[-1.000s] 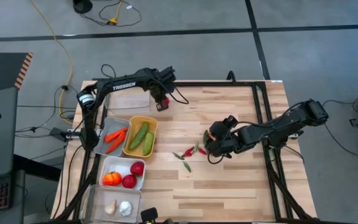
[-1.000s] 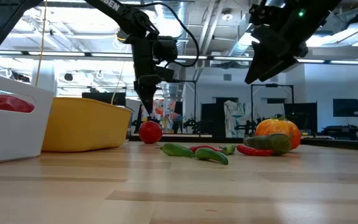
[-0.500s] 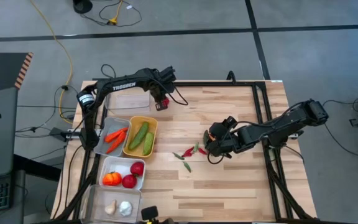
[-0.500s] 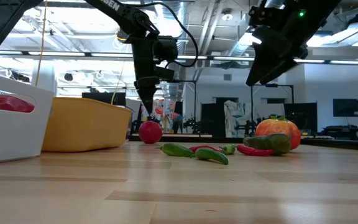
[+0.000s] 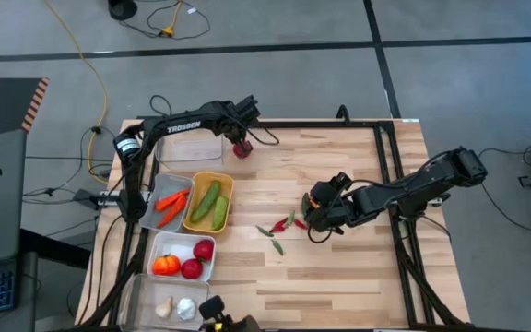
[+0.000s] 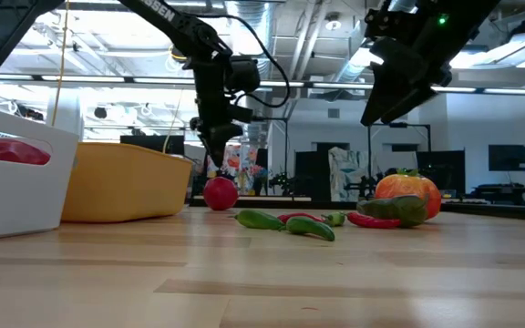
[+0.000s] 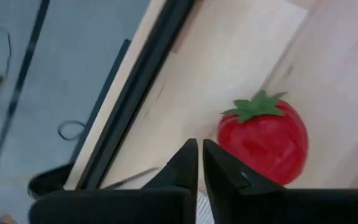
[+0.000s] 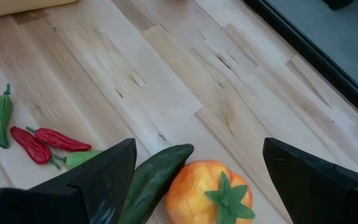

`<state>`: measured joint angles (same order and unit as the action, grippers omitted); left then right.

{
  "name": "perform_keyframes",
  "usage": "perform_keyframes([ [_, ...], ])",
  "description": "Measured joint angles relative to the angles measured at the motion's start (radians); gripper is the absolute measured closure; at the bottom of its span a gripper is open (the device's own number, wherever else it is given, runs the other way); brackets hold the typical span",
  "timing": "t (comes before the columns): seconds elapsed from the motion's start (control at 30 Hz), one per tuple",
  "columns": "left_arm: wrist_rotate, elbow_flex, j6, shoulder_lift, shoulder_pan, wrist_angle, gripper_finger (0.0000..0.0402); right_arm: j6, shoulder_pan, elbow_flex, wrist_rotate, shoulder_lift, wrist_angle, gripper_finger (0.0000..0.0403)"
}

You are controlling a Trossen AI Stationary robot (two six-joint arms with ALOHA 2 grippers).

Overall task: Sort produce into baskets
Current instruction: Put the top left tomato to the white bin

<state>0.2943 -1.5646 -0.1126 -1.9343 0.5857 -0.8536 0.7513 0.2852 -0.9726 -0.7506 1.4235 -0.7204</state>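
Observation:
A red tomato with a green stalk lies on the wood near the table's far edge; it also shows in the left wrist view. My left gripper is shut, pointing down close to it. My right gripper is open and hangs above an orange pepper and a green cucumber, which lie side by side on the table. Red and green chillies lie on the wood just left of them. My left gripper's shut fingers point down just above the tomato's height. They do not touch it. The tomato rests on the table.
At the left stand a grey basket with carrots, a yellow one with cucumbers, a white one with tomatoes and a pepper, and a clear one with garlic. Another clear tray stands at the far left. Black frame rails edge the table.
My left gripper has shifted a little toward the table's far edge near the tomato, and more of the tomato shows from above. My right gripper has stayed open above the pepper.

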Motion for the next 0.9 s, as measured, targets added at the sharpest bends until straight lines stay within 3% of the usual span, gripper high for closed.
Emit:
perform_keyframes([
  [0.2, -0.023, 0.0, 0.099, 0.0, 0.003, 0.0, 0.0399, 0.0, 0.0, 0.0, 0.0, 0.0, 0.0, 0.0027],
  [0.37, -0.02, -0.002, 0.089, -0.058, -0.003, 0.004, 0.0401, 0.0, 0.0, 0.0, 0.0, 0.0, 0.001, 0.0027],
  [0.57, 0.085, -0.066, -0.021, -0.125, -0.036, -0.009, 0.04, 0.0, 0.0, 0.0, 0.036, 0.0, 0.003, 0.0027],
  [0.9, -0.067, -0.077, -0.085, -0.13, -0.049, -0.145, 0.0401, 0.0, 0.0, 0.0, 0.045, 0.0, 0.003, 0.0027],
])
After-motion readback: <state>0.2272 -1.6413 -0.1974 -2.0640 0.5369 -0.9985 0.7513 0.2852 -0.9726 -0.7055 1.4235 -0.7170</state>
